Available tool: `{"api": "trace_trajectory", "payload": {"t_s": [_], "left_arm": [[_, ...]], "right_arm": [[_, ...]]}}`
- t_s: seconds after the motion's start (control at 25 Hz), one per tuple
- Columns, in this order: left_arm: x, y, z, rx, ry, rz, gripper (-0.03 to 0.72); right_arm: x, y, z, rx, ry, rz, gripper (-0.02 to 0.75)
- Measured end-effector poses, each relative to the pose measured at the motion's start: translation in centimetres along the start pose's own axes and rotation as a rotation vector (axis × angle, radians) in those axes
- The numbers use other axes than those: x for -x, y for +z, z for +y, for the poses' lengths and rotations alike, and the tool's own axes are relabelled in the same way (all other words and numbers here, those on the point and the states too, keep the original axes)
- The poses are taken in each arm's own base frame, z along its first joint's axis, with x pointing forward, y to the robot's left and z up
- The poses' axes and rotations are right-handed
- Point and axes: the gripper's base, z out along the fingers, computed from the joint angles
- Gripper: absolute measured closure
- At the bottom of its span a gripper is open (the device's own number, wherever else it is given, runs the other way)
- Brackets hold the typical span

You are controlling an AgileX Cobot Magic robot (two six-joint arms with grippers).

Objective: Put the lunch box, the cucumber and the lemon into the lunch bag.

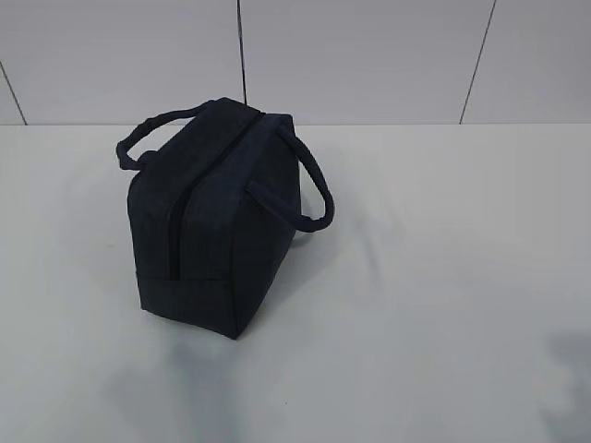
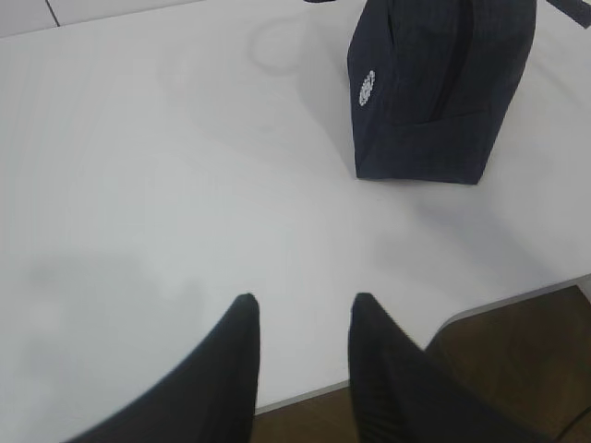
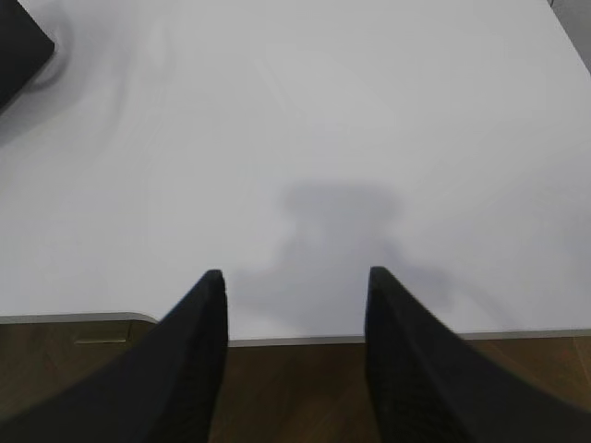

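The dark navy lunch bag [image 1: 217, 217] stands on the white table [image 1: 443, 277], left of centre, its top zipper closed and its two loop handles hanging to the sides. It also shows in the left wrist view [image 2: 434, 88] with its round white logo [image 2: 367, 89], and a corner of it shows in the right wrist view [image 3: 18, 46]. My left gripper [image 2: 303, 305] is open and empty above the table's front edge, well short of the bag. My right gripper [image 3: 295, 277] is open and empty over the front edge. The lunch box, cucumber and lemon are out of view.
A white tiled wall [image 1: 369, 55] rises behind the table. The table's front edge [image 3: 369, 337] and the brown floor [image 3: 295, 397] below it show in both wrist views. Neither gripper shows in the exterior view.
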Motion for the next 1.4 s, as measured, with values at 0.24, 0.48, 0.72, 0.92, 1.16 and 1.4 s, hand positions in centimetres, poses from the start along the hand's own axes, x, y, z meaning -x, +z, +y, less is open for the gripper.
{"api": "trace_trajectory", "payload": {"t_s": [0.24, 0.48, 0.72, 0.92, 1.16, 1.4], "left_arm": [[0.01, 0.00, 0.00, 0.000, 0.000, -0.002, 0.453], [0.01, 0.00, 0.00, 0.000, 0.000, -0.002, 0.453], [0.02, 0.00, 0.00, 0.002, -0.001, -0.002, 0.453], [0.05, 0.06, -0.03, 0.046, -0.025, -0.001, 0.453], [0.09, 0.13, -0.06, 0.094, -0.051, 0.000, 0.453], [0.09, 0.13, -0.06, 0.094, -0.051, 0.000, 0.453]], "right_arm": [[0.00, 0.00, 0.00, 0.000, 0.000, 0.000, 0.374], [0.00, 0.00, 0.00, 0.000, 0.000, 0.000, 0.374], [0.00, 0.00, 0.00, 0.000, 0.000, 0.000, 0.374], [0.00, 0.00, 0.00, 0.000, 0.000, 0.000, 0.374], [0.00, 0.00, 0.00, 0.000, 0.000, 0.000, 0.374], [0.00, 0.00, 0.00, 0.000, 0.000, 0.000, 0.374]]}}
